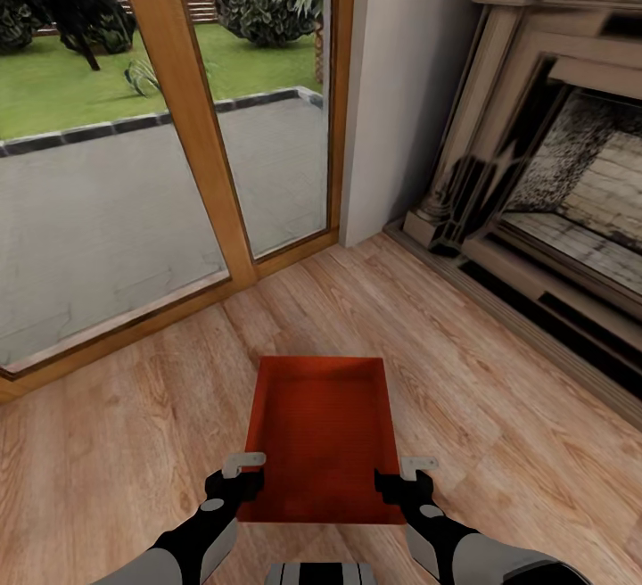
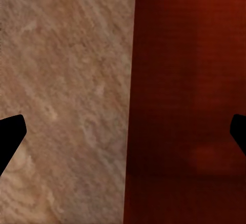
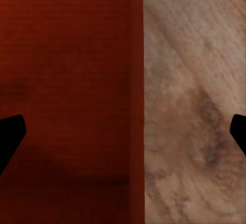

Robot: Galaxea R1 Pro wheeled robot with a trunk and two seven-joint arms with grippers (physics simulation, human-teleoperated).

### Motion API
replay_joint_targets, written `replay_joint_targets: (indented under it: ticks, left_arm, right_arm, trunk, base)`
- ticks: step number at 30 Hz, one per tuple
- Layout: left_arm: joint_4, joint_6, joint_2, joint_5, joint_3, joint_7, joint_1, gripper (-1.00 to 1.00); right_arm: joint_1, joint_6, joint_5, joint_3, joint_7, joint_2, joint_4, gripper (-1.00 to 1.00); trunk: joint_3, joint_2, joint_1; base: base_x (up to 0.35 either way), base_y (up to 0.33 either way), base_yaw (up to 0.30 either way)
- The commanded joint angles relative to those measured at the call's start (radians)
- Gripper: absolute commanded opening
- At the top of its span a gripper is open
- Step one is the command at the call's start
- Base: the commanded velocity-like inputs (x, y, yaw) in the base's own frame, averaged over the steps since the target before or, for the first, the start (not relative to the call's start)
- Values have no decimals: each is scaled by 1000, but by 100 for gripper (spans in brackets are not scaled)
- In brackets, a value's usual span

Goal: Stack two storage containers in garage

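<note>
Living room, glass doors (image 1: 134, 166) at 10 o'clock. Your left tool (image 1: 239, 476) straddles left wall of storage container (image 1: 323, 438), fingers spread wide in wrist view, no pinch evident. Container at 12 o'clock over wood plank floor (image 1: 116, 442), whether lifted or resting unclear. Right tool (image 1: 403, 478) likewise spread astride right wall. Fireplace (image 1: 553, 184) at 2 o'clock. Risk: lifting unclamped, bin slips, tilts, drops.

Light wood plank floor (image 1: 464, 362), boards running diagonally, grain and knots visible. One orange-red open storage container (image 1: 323, 433) appears over it, mid-floor; whether it rests on the boards cannot be determined. Floor meets the wood-framed glass door sill (image 1: 178, 304) and the fireplace hearth base (image 1: 535, 300).
</note>
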Motion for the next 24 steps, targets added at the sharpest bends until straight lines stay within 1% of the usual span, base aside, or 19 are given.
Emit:
replay_joint_targets:
  ticks: [1, 11, 13, 24]
  left_arm:
    - [1, -4, 0, 9, -8, 5, -1, 100]
    - [1, -3, 0, 9, -8, 5, -1, 100]
    - [-2, -8, 0, 9, -4, 8, 0, 100]
    - [-2, -8, 0, 9, -6, 7, -1, 100]
  right_arm:
    - [-1, -4, -9, 9, -2, 0, 2, 100]
    - [-1, -8, -8, 10, -2, -1, 2, 100]
    - [-1, -16, -18, 10, -2, 0, 2, 100]
    - [-1, -18, -15, 8, -2, 0, 2, 100]
  trunk:
    - [-1, 0, 0]
    - [-1, 0, 0]
    - [-1, 0, 0]
    - [-1, 0, 0]
  base:
    - [0, 0, 0]
    - [0, 0, 0]
    - [0, 0, 0]
    - [0, 0, 0]
